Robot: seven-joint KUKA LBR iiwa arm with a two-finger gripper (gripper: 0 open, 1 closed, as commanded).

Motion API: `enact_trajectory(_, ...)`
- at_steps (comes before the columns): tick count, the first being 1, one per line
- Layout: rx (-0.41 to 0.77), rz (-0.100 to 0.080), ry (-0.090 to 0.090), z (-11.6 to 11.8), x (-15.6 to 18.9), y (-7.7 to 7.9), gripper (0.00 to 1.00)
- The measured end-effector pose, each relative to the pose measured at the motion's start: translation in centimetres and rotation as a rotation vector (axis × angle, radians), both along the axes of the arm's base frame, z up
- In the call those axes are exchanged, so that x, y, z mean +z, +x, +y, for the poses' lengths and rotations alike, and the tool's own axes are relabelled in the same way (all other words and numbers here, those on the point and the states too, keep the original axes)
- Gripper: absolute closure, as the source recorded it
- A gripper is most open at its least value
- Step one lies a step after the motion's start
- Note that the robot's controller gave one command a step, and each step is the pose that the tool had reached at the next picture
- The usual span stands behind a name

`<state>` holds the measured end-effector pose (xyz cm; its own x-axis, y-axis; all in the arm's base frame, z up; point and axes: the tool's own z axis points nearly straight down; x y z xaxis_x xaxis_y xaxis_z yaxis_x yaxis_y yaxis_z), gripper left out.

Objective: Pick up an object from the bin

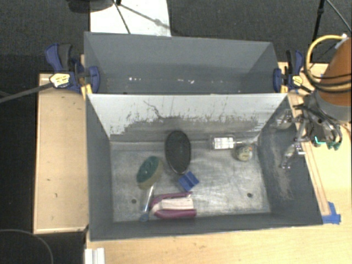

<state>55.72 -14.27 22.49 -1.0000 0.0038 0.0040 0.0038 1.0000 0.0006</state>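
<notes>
**KUKA arm's gripper [295, 147] is hanging over the right-hand slope of the grey metal bin [181, 111], every loose thing lying to its left in the camera view.**

Nearest it, at the foot of that slope, a small round brass-coloured thing [244, 153] is sitting on the bin floor. Just beside it is a short clear plastic bottle with a white label, its long axis running left to right. Farther off, a dark oval object [178, 150] is lying lengthwise front to back, a small blue block [188, 181] near its front end and a green round pad [147, 170] to its left. Farthest, a purple-and-white packet [176, 207] is stretching along the front wall. The gripper is blending into the scuffed metal, so whether its jaws are spread or pressed together cannot be told.
</notes>
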Motion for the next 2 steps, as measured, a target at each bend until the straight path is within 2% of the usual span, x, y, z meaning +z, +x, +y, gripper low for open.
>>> enact_trajectory(1,-0.067,-0.012,0.0,2.4,-15.5,3.7,0.0)
enact_trajectory(2,-0.072,-0.012,-0.001,2.8,-12.2,3.1,0.0)
